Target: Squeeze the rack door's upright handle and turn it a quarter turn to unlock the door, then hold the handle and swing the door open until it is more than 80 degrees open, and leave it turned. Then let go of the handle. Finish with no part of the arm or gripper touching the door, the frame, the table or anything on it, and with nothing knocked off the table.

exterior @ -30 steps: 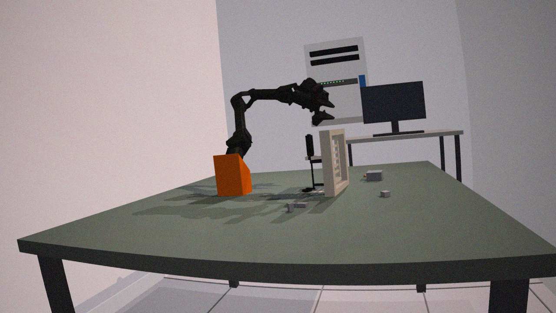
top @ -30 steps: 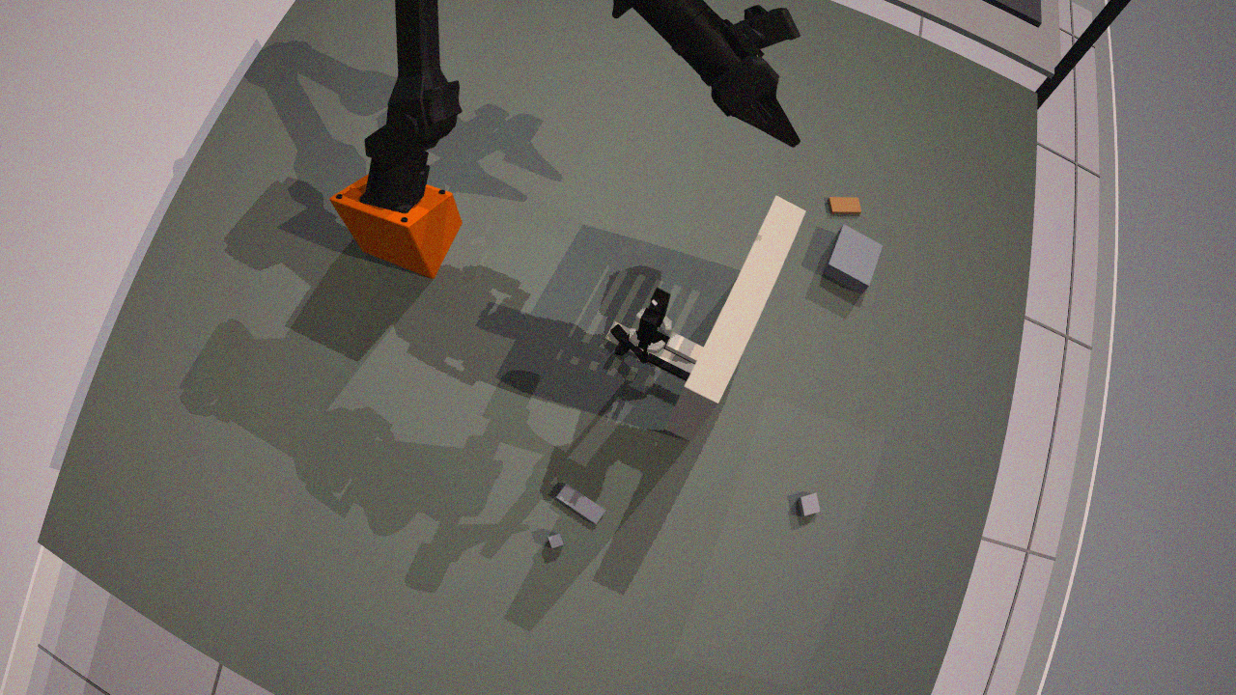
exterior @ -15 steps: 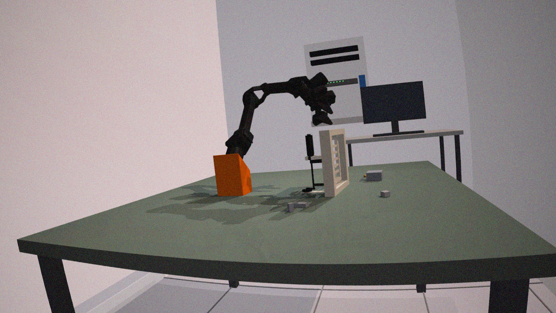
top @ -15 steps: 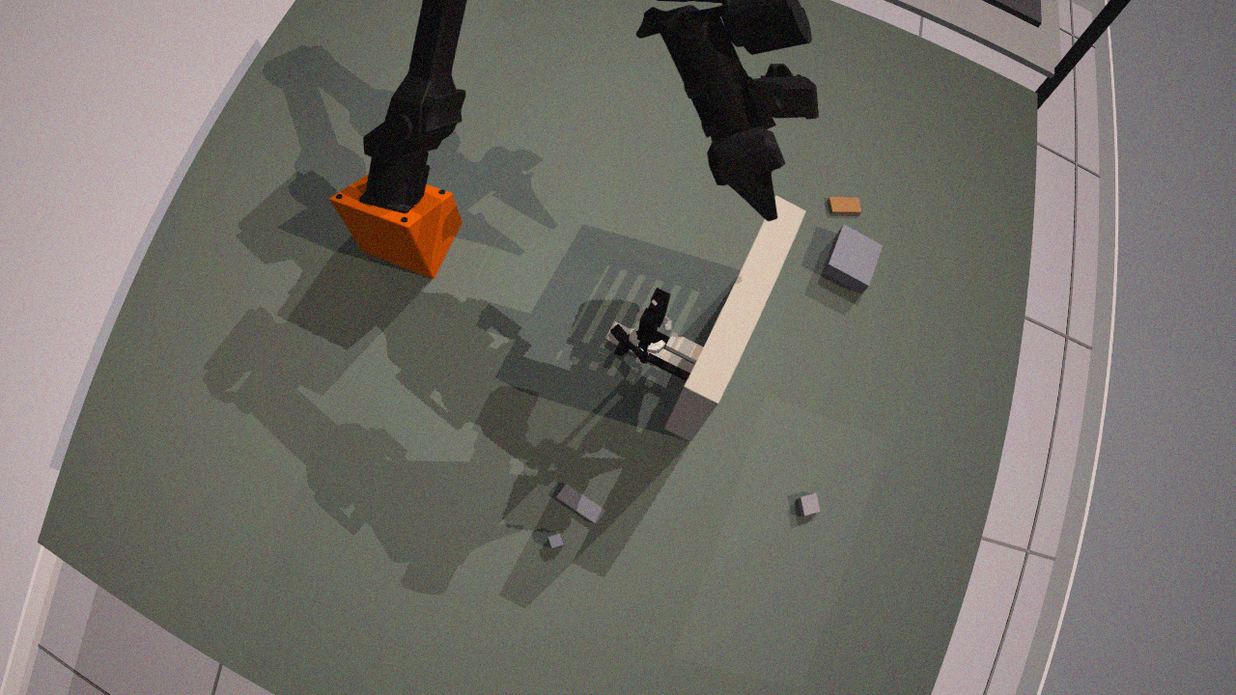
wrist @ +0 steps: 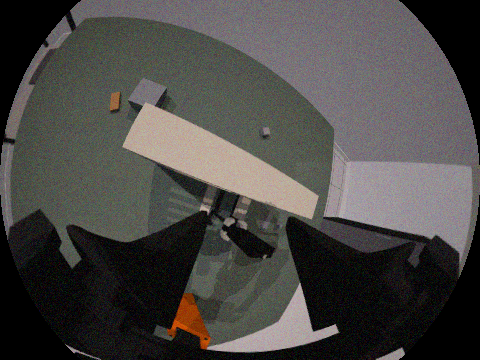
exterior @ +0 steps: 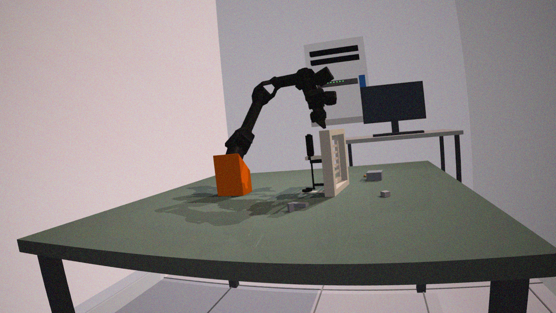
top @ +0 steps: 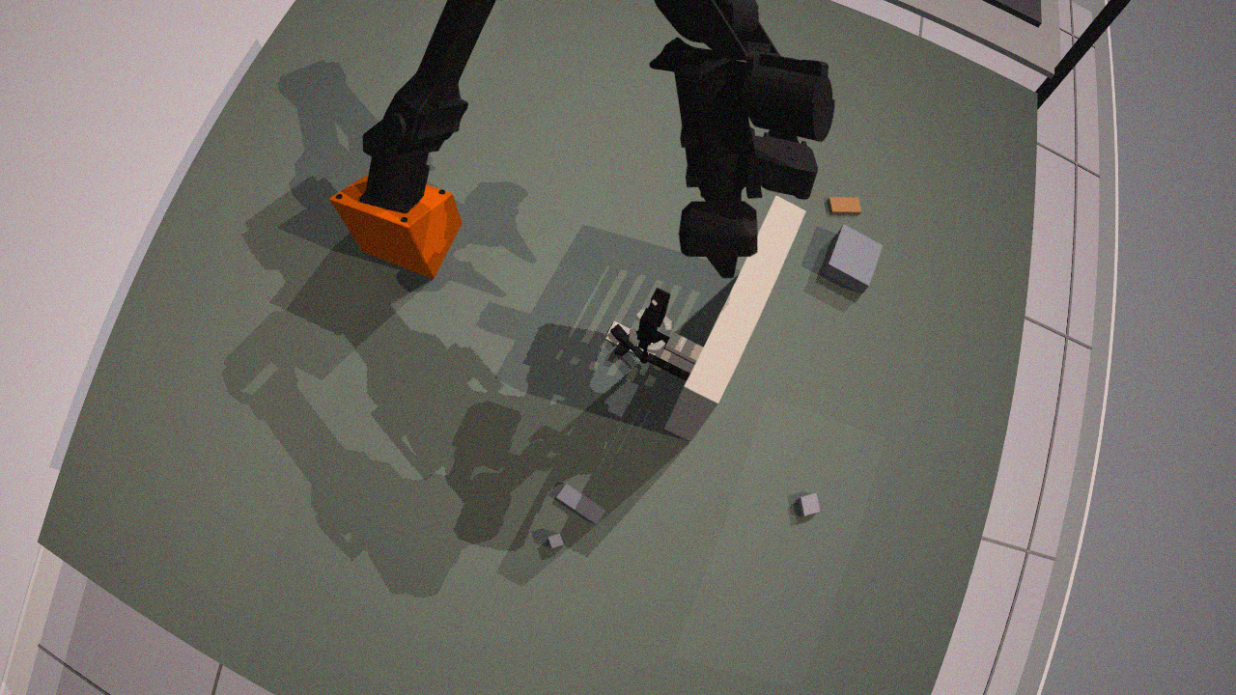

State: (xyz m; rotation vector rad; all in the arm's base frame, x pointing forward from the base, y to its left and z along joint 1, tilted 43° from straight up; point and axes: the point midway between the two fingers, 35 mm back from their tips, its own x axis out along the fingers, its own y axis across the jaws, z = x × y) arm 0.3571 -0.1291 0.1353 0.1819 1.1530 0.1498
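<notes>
The black upright handle [top: 657,311] [exterior: 309,145] [wrist: 252,243] stands on a pale bracket on the robot's side of the rack. The cream frame [top: 747,302] [exterior: 328,163] [wrist: 215,155] stands upright, and the slatted door [exterior: 339,163] shows through it, looking closed. My gripper [top: 725,265] [exterior: 322,125] [wrist: 248,220] points down, partly open and empty, just above the frame's top level in the exterior view. In the wrist view the handle shows in the gap beyond the fingertips, well below them. The handle's exact turn is hard to tell.
A grey box [top: 851,257] [exterior: 374,175] [wrist: 148,94] and an orange block [top: 844,206] [wrist: 115,101] lie beyond the frame. A small cube [top: 807,504] [exterior: 385,193] [wrist: 265,131] lies there too. A grey bar [top: 577,502] and a tiny cube [top: 554,541] lie on the near side.
</notes>
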